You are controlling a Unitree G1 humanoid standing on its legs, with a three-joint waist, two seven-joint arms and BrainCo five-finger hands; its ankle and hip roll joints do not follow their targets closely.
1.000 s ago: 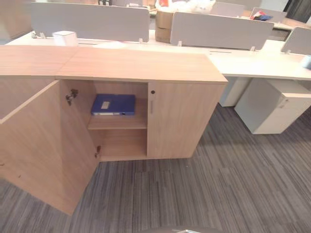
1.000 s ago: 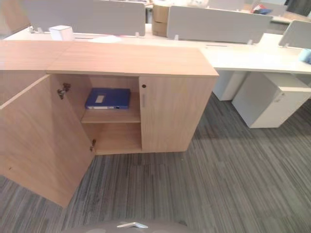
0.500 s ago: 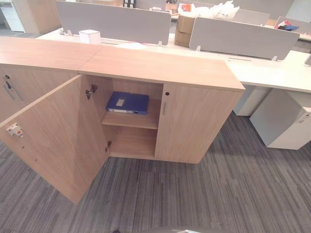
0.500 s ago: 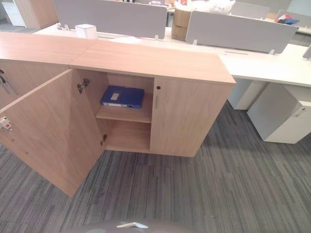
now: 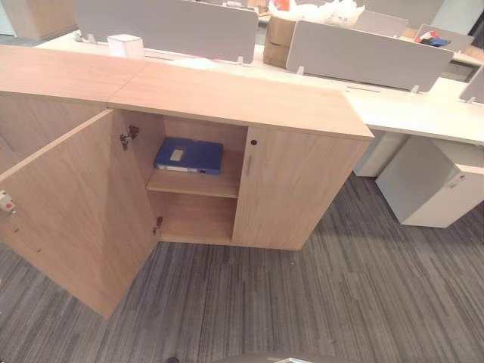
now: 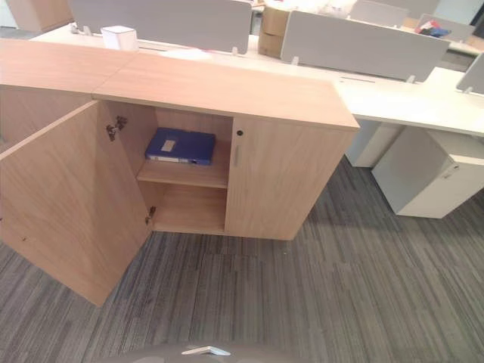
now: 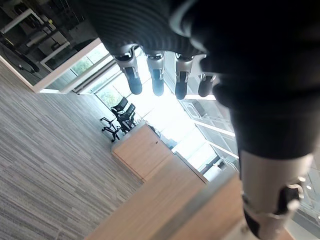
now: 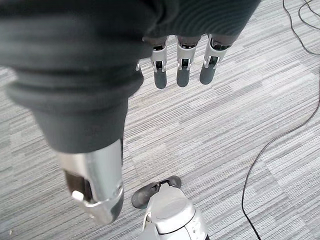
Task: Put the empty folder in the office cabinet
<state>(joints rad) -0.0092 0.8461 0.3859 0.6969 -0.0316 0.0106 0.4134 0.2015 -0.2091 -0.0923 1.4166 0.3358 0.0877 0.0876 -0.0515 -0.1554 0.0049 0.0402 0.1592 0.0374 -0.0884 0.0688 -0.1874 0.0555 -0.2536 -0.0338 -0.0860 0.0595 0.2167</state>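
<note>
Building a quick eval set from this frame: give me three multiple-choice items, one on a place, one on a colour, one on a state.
1. Where does the folder lie?
A. on the upper shelf inside the cabinet
B. on the cabinet top
C. on the carpet

2. What colour is the folder?
A. red
B. blue
C. green

3. How do the cabinet doors stand?
A. both shut
B. both open
C. left open, right shut

Answers:
1 A: the folder lies flat on the upper shelf of the cabinet.
2 B: its cover is blue, with a pale label.
3 C: the left door is swung wide open, and the right door is closed.
</note>
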